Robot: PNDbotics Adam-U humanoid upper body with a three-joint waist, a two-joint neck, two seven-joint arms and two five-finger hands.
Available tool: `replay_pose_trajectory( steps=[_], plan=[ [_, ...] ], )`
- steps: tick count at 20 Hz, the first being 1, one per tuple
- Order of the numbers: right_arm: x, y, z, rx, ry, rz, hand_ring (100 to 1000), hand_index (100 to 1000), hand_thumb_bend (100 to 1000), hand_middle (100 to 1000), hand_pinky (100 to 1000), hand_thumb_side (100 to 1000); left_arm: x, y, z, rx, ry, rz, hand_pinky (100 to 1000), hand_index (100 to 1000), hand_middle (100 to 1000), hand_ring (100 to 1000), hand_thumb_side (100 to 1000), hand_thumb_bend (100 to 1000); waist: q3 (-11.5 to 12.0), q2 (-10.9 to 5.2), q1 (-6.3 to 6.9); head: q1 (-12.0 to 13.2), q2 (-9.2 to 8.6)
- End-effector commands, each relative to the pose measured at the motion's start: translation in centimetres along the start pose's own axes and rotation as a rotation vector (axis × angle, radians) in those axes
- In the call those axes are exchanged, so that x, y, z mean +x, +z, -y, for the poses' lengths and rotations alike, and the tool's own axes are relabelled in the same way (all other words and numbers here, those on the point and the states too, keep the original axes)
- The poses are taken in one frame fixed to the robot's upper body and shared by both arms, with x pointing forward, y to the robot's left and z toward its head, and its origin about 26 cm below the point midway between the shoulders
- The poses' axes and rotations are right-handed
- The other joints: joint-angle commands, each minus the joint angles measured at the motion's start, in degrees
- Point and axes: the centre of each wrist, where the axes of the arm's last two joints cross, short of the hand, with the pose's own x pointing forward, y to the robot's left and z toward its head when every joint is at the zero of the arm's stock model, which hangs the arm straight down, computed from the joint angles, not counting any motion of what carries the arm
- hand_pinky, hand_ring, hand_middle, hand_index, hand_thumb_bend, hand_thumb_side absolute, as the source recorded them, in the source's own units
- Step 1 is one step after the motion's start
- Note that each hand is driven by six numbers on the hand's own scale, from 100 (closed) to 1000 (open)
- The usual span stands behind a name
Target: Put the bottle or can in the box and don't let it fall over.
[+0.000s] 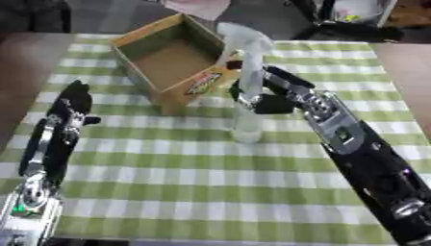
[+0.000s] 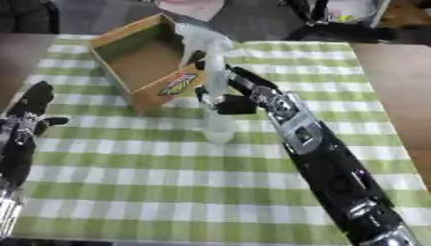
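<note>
Open about the clear spray bottle's middle, the right hand has fingers and thumb either side of it — bottle upright, its base near or on the green-checked tablecloth, contact unclear. Just beside it, up and to the left, an open cardboard box — nothing visible inside, a printed logo on its near wall. Left hand rests well apart at the table's left side, fingers straight and relaxed, holding nothing.

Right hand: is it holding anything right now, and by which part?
No. The right hand has its open fingers either side of the clear spray bottle at mid-body, below the trigger head. The left hand holds nothing.
</note>
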Motion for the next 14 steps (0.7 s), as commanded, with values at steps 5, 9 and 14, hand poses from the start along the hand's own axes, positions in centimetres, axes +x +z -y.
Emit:
replay_pose_trajectory(
  steps=[5, 9, 14],
  plan=[
    [-0.7, -0.2, 0.1, 0.005, 0.04, -0.026, 813, 909, 100, 969, 864, 449, 0.8, -0.3, -0.2, 0.0, 0.001, 0.035, 730, 904, 1000, 1000, 836, 446, 0.03, -0.52, 0.2, -0.19, 0.0],
    [-1.5, 0.0, -0.4, 0.011, 0.051, -0.055, 820, 837, 100, 970, 870, 288, 0.8, -0.3, -0.2, 0.002, 0.0, 0.034, 729, 904, 1000, 1000, 834, 447, 0.01, -0.53, 0.2, -0.15, -0.03],
    [-2.3, 0.4, -0.7, -0.008, 0.065, -0.089, 851, 577, 100, 964, 882, 100, 0.7, -0.3, -0.2, 0.003, 0.001, 0.031, 729, 904, 1000, 1000, 837, 448, -0.07, -0.53, 0.16, 0.0, -0.02]
  ],
)
